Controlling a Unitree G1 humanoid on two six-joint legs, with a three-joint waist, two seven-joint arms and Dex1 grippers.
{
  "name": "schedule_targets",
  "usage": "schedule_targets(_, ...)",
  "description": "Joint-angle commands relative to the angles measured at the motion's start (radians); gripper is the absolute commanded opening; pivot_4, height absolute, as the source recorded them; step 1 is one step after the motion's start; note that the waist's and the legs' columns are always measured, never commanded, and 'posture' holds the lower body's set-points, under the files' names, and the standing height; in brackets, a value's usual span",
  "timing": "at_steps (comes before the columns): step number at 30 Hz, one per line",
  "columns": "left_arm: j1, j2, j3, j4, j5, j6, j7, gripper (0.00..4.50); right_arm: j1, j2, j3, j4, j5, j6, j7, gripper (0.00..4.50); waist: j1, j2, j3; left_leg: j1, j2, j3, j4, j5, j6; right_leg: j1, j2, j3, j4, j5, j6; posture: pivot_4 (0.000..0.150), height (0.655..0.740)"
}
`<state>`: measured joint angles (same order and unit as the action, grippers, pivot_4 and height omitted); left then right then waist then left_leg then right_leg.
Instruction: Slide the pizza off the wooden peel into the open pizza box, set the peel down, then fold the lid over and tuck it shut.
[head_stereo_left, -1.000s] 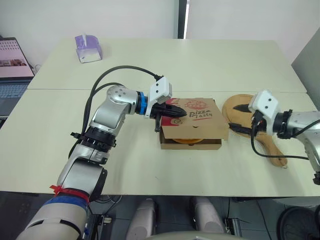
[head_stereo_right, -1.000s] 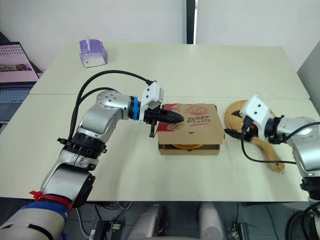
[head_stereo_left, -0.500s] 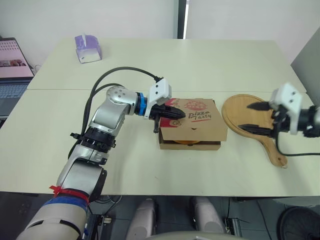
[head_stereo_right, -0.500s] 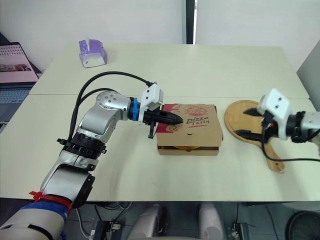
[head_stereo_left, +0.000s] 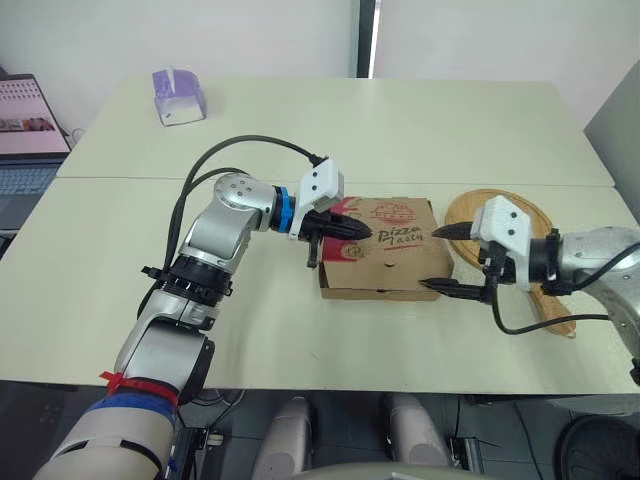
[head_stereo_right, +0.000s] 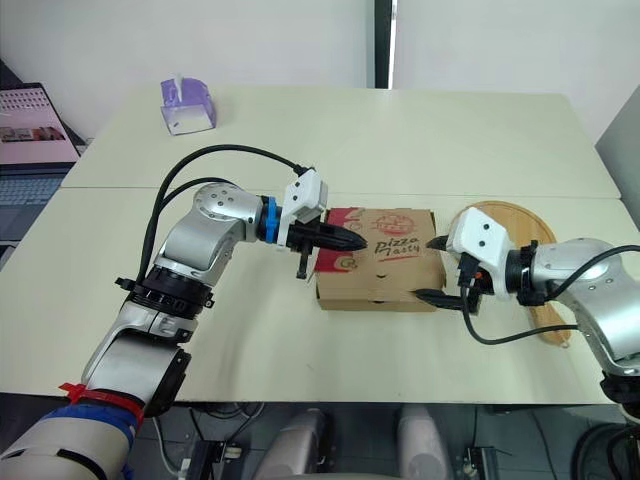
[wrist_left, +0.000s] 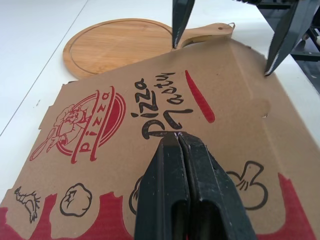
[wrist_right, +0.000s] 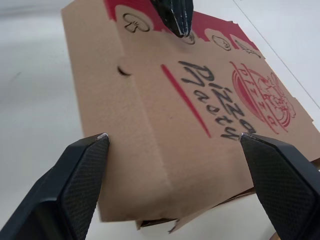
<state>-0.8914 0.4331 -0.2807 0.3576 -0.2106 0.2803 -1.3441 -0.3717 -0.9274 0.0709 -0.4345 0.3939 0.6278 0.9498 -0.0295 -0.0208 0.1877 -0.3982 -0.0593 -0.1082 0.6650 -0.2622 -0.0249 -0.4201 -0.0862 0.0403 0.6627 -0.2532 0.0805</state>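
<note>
The brown pizza box (head_stereo_left: 382, 250) sits mid-table with its printed lid folded flat; the pizza is hidden inside. My left gripper (head_stereo_left: 358, 229) is shut, and its tip hovers above the lid's left part, as the left wrist view shows (wrist_left: 177, 145). At the box's right end my right gripper (head_stereo_left: 440, 258) is open, one finger at the middle of that end and one near the near corner; the right wrist view shows both fingertips over the lid (wrist_right: 165, 115). The round wooden peel (head_stereo_left: 465, 210) lies flat on the table just right of the box, partly behind my right arm.
A purple tissue box (head_stereo_left: 178, 95) stands at the far left of the table. A laptop (head_stereo_left: 30, 140) sits beyond the table's left edge. A seam runs across the tabletop (head_stereo_left: 120, 178) behind the box.
My right gripper swung out over the peel, then came back open to the box's right end. The lid dropped and the front gap that showed the pizza closed. The left gripper stayed put.
</note>
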Motion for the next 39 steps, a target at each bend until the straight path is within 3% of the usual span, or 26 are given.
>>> schedule_targets(1,0.004,0.007,-0.014,-0.04,0.015,-0.014,-0.015,0.0,-0.018,0.023,0.004,0.006,-0.047,-0.047,-0.03,4.47,0.0,0.0,0.0,0.0,0.0,0.0,0.0,0.0,0.0,0.0,0.0,0.0,0.0,0.0,0.0,0.15,0.74)
schedule_targets(20,0.076,0.012,-0.07,-0.048,0.084,-0.088,-0.036,0.0,0.086,0.095,0.037,-0.034,-0.181,-0.105,-0.106,4.47,0.0,0.0,0.0,0.001,0.0,0.0,0.0,0.0,0.0,0.0,0.0,0.0,0.0,0.0,0.0,0.15,0.74)
schedule_targets(25,0.082,0.016,-0.067,-0.041,0.092,-0.098,-0.025,0.0,0.13,0.093,-0.057,-0.074,-0.103,-0.097,-0.084,4.47,0.0,0.0,0.0,0.001,0.0,0.0,0.0,0.0,0.0,0.001,0.0,0.0,0.0,0.0,0.0,0.15,0.74)
schedule_targets(31,0.086,0.015,-0.061,-0.042,0.093,-0.1,-0.012,0.0,0.075,0.065,-0.284,-0.009,0.145,0.115,-0.046,4.47,-0.001,0.0,0.0,0.002,0.0,0.0,0.0,0.0,0.0,0.002,0.0,0.001,0.0,0.0,0.0,0.15,0.74)
schedule_targets(36,0.089,0.013,-0.059,-0.046,0.091,-0.098,-0.004,0.0,0.063,0.019,-0.268,0.135,0.042,0.049,-0.071,4.47,0.0,0.0,0.0,0.006,0.0,0.001,0.0,0.0,0.0,0.007,0.001,-0.001,-0.001,0.0,0.0,0.15,0.74)
schedule_targets(39,0.089,0.013,-0.054,-0.047,0.088,-0.097,0.003,0.0,0.092,0.007,-0.189,0.175,-0.035,-0.038,-0.049,3.47,0.0,0.0,0.0,0.007,0.0,0.002,0.0,0.0,0.0,0.008,0.001,-0.001,-0.001,0.0,0.0,0.15,0.74)
